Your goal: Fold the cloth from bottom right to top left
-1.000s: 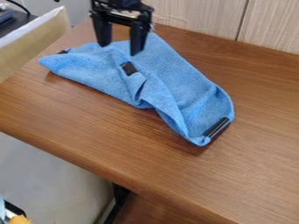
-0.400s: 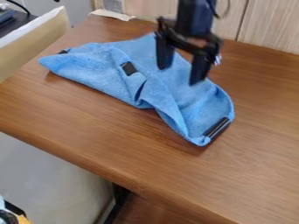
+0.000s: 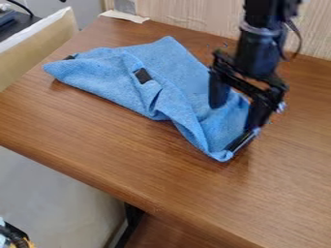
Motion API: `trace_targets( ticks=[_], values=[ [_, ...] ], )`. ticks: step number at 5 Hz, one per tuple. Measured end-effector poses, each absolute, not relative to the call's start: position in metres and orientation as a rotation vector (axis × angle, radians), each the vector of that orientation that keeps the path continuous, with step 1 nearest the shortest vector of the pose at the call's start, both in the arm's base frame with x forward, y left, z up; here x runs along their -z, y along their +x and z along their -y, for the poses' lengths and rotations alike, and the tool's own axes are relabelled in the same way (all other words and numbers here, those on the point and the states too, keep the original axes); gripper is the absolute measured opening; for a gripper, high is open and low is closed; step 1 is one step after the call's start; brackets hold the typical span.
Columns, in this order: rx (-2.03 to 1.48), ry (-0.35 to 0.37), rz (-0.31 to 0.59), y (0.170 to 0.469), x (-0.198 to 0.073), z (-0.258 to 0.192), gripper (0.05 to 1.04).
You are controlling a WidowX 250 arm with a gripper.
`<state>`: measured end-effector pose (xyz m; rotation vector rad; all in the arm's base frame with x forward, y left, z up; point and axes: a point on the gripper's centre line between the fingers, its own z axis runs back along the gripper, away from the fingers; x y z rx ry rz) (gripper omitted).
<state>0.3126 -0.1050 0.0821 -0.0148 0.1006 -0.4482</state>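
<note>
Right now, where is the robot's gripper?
In the camera view, the gripper is right of centre, over the lower-right end of the blue cloth, near its black tab.

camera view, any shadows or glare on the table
Camera view: soft, dark shadow hugging the blue cloth under its left tip and near its lower right end; a pale, mild sheen on the wooden table, no harsh glare; lighting looks diffuse.

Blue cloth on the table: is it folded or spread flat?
Partly folded: a rumpled flap of the blue cloth lies over its middle, and the edges do not line up neatly.
</note>
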Motion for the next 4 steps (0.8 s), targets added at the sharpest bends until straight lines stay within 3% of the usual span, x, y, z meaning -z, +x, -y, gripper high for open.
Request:
trace_targets(
  ticks=[1, 2, 4],
  values=[
    [0.498, 0.039, -0.153, 0.3046, -0.0637, 0.1210, 1.001],
    [0.515, 0.011, -0.114, 0.3086, -0.0618, 0.1269, 0.950],
    [0.529, 0.071, -0.103, 0.3106, -0.0591, 0.1265, 0.392]
  ],
)
